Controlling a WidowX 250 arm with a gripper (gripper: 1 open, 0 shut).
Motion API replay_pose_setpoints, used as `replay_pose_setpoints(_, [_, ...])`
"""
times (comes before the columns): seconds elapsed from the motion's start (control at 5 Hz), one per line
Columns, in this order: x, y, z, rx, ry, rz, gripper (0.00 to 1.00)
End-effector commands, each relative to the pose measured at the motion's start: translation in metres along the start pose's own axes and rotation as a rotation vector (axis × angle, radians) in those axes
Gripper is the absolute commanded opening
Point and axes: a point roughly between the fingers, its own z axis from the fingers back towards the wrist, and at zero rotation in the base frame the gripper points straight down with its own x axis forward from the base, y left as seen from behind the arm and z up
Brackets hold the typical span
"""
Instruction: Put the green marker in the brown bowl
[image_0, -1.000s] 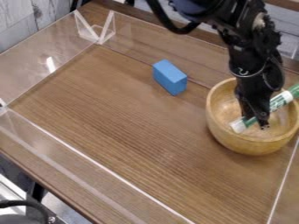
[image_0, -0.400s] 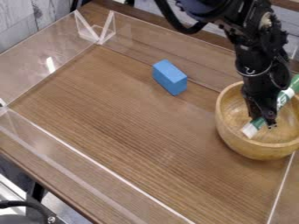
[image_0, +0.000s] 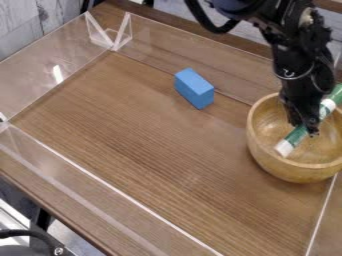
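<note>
Camera view from above and in front: a dark-brown wood-grain worktop (image_0: 134, 130) is seen, bordered by low clear plastic walls (image_0: 40, 75). A black robot arm (image_0: 287, 30) is reached down from the upper right, and its black end effector (image_0: 310, 125) is lowered inside the round, light-brown wooden bowl (image_0: 297, 165) that stands near the right edge of the worktop. The thick white-barrelled green marker (image_0: 310, 122) with green cap and green label has been let go in the bowl by the fingers, which are loosened around its barrel. The marker is tilted: its lower white and green end is down inside the bowl near the inner floor, while its green upper end is raised past the bowl's far right rim. Whether the lower tip is touching the bowl's floor cannot be told.

A blue rectangular block (image_0: 195, 88) is lying flat on the worktop to the left of the bowl and a little farther back, apart from both the bowl and the arm. A folded clear plastic piece (image_0: 107, 30) is standing at the far left corner of the enclosure. At the lower left, beyond the worktop edge, part of a dark stand (image_0: 27, 235) is visible.
</note>
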Motion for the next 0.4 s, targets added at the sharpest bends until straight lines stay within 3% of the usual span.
replay_pose_setpoints(0.0, [-0.0049,-0.0003,-0.0032,-0.008,0.025,-0.008,0.00])
replay_pose_setpoints(0.2, [-0.0025,0.0020,-0.0012,-0.005,0.036,-0.010,0.00])
